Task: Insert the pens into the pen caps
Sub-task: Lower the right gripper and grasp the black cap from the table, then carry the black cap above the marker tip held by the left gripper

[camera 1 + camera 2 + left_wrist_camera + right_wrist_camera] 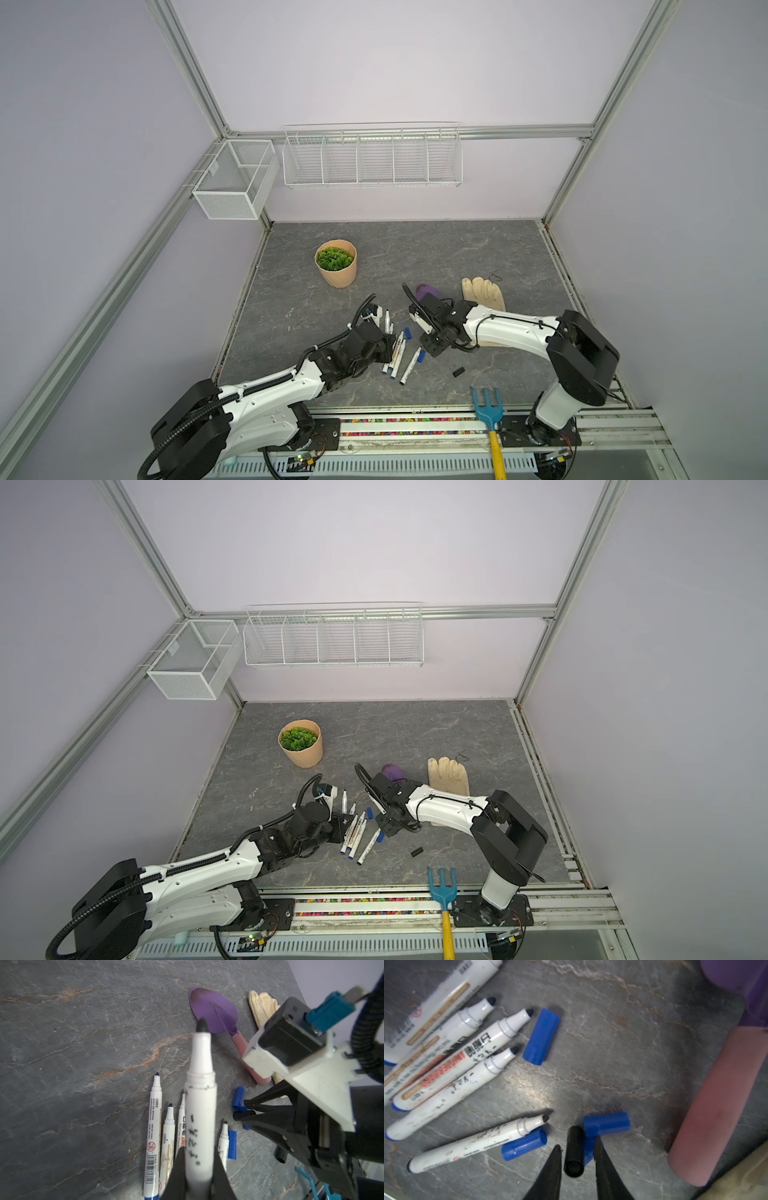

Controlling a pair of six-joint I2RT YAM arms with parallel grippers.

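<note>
My left gripper (pixel 198 1152) is shut on a white pen (pixel 200 1105) whose bare black tip points away from the wrist camera. Several more uncapped pens (pixel 399 353) lie side by side on the grey table, just right of that gripper. My right gripper (pixel 577 1144) is low over the table, its jaws on either side of a black pen cap (pixel 574 1151) with a narrow gap on each side. That cap rests partly on a blue cap (pixel 607 1123). Two more blue caps (pixel 542 1036) (pixel 524 1144) lie by the pen tips. Another black cap (pixel 458 372) lies alone nearer the front.
A purple trowel (pixel 214 1012) with a pink handle and a cream glove (pixel 482 293) lie just behind the right gripper. A potted plant (pixel 336 263) stands at the back left. A blue hand rake (pixel 487 405) overhangs the front edge. Wire baskets (pixel 372 158) hang on the back wall.
</note>
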